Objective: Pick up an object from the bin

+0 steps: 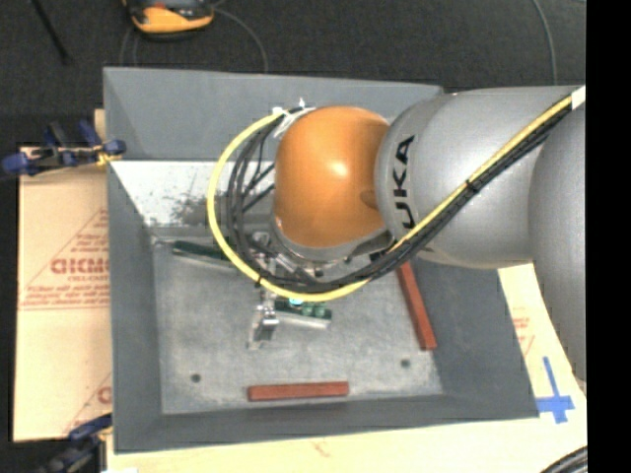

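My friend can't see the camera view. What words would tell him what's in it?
A silver robot arm with an orange cap reaches from the right into a grey metal bin, its claw low over the middle of the floor. One reddish-brown bar lies by the near wall; a second bar lies slanted at the right.

Robotics laboratory: a grey industrial arm (473, 185) lettered KUKA, with cabling strapped along it, is reaching over a grey metal bin (133, 294) that is sitting on printed cardboard (345, 18). A wired orange-and-black handheld unit (166, 4) is lying beyond the bin's far rim, completing a test-cell arrangement.
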Controlling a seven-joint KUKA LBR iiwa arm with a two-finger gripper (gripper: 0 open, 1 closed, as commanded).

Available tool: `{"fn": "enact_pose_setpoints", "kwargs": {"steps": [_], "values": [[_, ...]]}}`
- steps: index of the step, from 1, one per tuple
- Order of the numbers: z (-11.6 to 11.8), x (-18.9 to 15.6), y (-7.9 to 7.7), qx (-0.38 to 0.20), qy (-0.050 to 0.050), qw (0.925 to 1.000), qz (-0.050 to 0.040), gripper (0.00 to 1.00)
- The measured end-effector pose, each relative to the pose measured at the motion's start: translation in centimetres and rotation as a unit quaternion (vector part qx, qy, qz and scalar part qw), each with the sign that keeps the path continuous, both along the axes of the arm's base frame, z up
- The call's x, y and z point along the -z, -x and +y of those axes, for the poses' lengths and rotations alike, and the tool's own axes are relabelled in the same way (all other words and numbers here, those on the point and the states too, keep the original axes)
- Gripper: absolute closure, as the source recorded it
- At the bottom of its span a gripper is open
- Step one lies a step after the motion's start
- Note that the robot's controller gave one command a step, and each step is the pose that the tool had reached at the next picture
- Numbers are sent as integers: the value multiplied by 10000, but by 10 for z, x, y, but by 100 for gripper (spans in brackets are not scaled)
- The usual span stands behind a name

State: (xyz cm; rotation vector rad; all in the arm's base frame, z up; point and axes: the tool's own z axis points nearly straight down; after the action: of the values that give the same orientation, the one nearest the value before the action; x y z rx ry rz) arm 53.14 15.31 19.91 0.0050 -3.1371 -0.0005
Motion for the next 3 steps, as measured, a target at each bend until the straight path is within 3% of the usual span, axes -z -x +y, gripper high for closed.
{"fn": "enact_pose_setpoints", "kwargs": {"steps": [1,2,3], "values": [[-1,-4,-2,17,-5,10000,-36,0],[-57,53,-16,-236,-5,9997,-64,0],[-43,119,-28,-348,5,9994,-62,0]]}}
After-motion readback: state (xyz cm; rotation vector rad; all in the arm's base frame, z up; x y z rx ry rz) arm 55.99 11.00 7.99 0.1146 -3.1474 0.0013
